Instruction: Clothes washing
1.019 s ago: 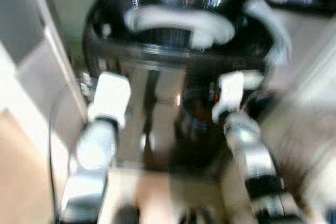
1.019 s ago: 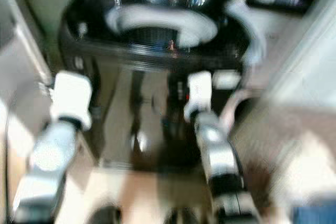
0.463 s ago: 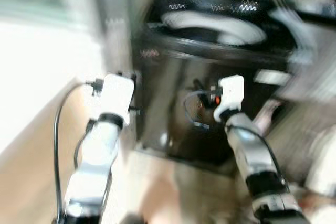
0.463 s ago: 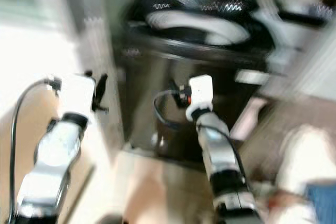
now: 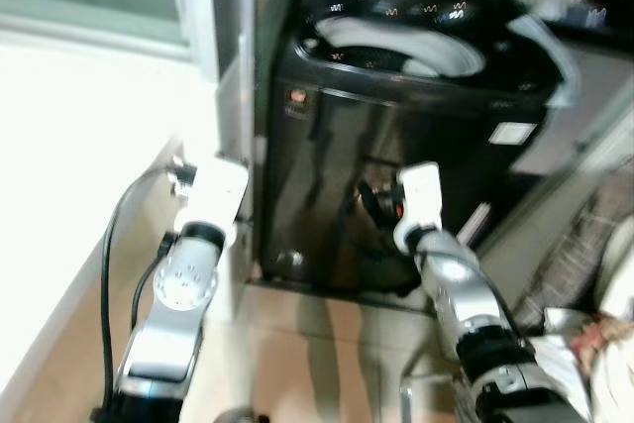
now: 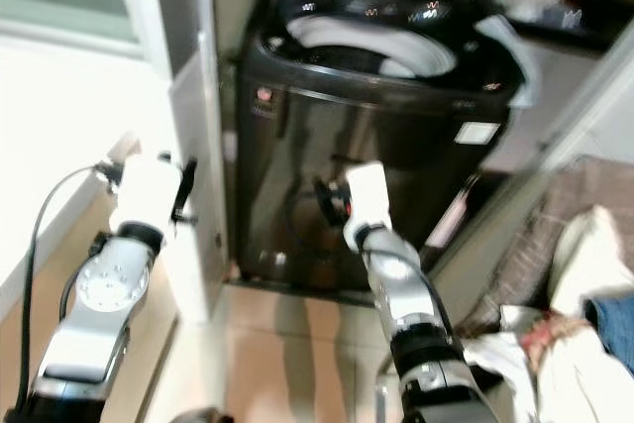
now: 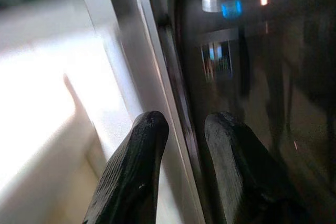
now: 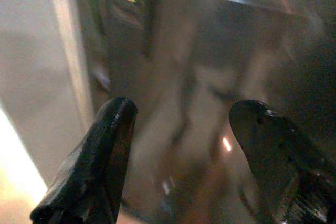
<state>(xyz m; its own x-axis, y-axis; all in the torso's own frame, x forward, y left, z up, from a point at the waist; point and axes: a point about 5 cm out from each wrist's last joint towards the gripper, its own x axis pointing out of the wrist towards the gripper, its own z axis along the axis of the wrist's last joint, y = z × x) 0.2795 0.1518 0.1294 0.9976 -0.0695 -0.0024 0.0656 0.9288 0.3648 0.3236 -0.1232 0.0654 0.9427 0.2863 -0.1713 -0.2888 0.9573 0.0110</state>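
Currently we stand before the black washing machine (image 5: 396, 146), its top opening exposed. Both end effectors are empty: the left end effector (image 7: 181, 129) has fingers slightly parted, the right end effector (image 8: 181, 124) spread wide. Clothes (image 6: 584, 264) lie on a chair at our right. We judge collection comes next: turn right, reach down.

One black top-loading washing machine (image 5: 396, 146) is counted, its one round drum opening (image 5: 401, 45) seen at the top. Two stickers are noted on its front: one small red label (image 5: 296, 98) at the upper left corner and one white label (image 5: 512, 133) at the upper right. Two silver arms are recorded, each ending in one pincer: the left pincer (image 7: 181, 129) and the right pincer (image 8: 184, 116), two black fingers apiece. One heap of clothes (image 6: 565, 334) is seen on a chair.
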